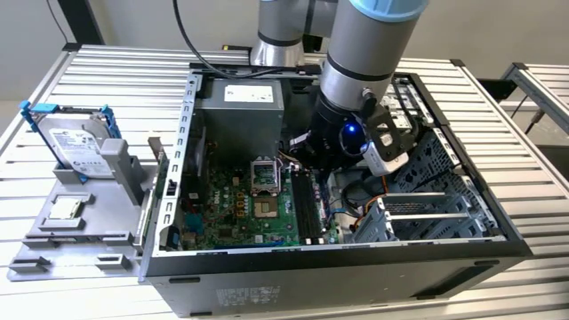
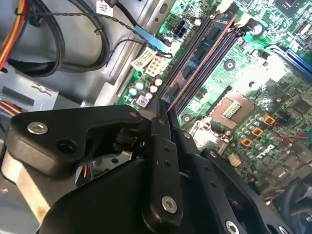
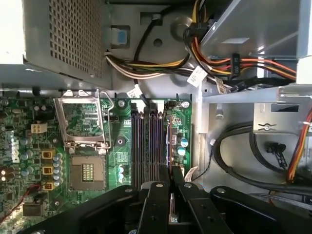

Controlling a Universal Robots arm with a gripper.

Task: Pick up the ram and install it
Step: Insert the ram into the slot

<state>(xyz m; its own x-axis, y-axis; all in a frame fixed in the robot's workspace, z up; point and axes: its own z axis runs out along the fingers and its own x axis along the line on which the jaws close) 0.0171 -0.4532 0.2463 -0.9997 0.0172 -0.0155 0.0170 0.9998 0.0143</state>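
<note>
We see gripper (image 3: 170,195) over motherboard (image 3: 92,146) memory slots (image 3: 148,146), jaws pinched narrow on ram (image 3: 171,214) edge. We judge ram light, stiff, fragile; hold by edges.

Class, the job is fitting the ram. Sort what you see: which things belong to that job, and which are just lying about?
Belongs to the job: the hand, close above the black memory slots; the motherboard that carries them.

Lying about: the hard drive in its blue frame; the small square silver chip; the grey holder bearing both, outside the case.
</note>
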